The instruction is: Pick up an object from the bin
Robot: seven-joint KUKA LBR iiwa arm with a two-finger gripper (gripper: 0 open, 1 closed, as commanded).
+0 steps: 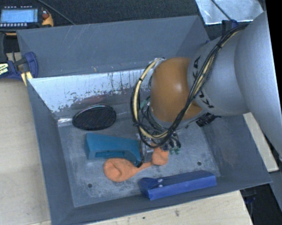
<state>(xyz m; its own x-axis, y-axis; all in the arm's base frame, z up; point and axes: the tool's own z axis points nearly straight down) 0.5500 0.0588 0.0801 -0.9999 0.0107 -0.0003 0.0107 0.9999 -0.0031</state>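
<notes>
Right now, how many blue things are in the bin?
2. A teal block lies in the middle, just above the orange lump. A long dark blue bar lies along the bin's lower wall. The arm may hide more.

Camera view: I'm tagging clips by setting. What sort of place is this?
Probably a robotics lab's bin-picking rig: a grey metal bin holds loose odd things, like a blue bar and a black oval, and a cabled robot arm reaches in.
</notes>
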